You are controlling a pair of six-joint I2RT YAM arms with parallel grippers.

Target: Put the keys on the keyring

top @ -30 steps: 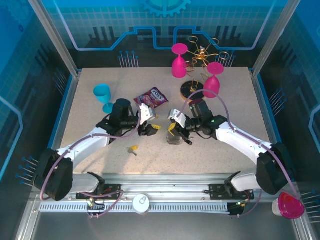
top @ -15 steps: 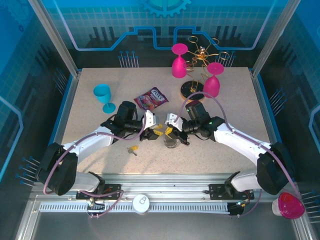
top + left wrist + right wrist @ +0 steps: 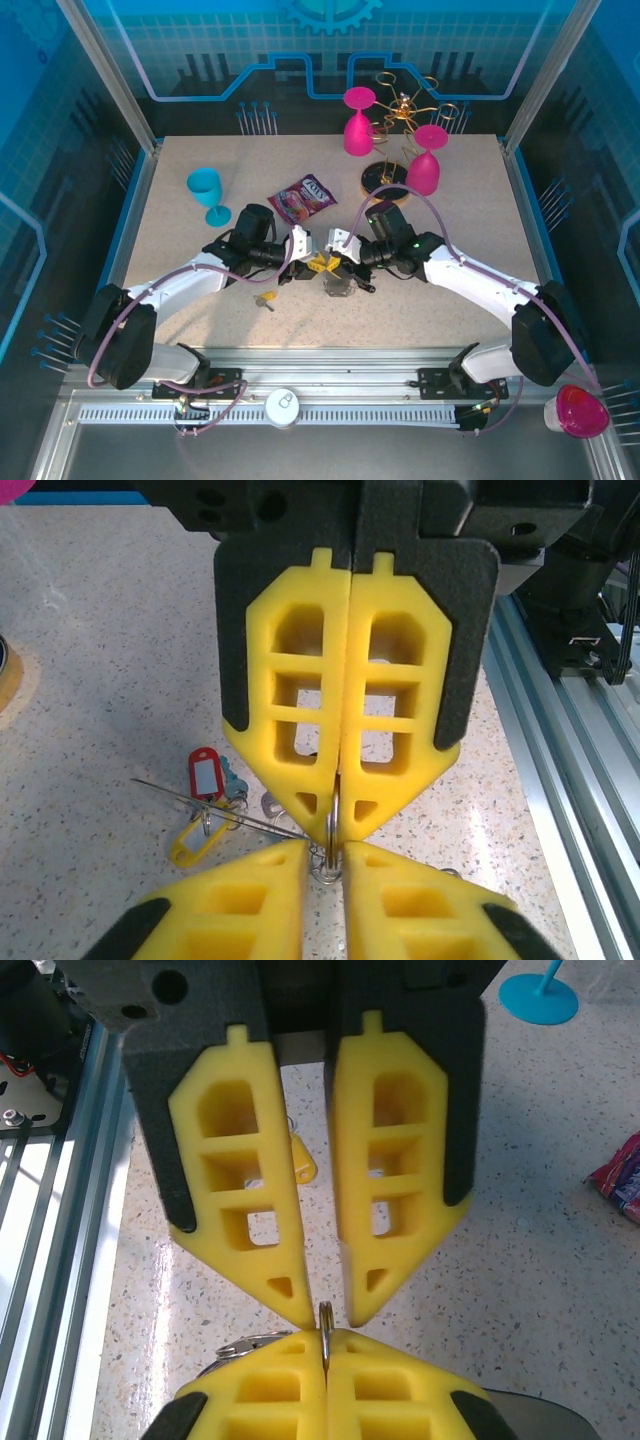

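On the near side of the snack packet, your right gripper is clamped tight on the keyring (seen edge-on). Your left gripper meets it tip to tip, jaws a sliver apart either side of that ring. A yellow key lies nearer still.

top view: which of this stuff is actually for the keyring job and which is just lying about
For the job:
keyring
red key
yellow key
second yellow key, alone on the table

Lying about:
blue cup
snack packet
pink glasses
gold rack
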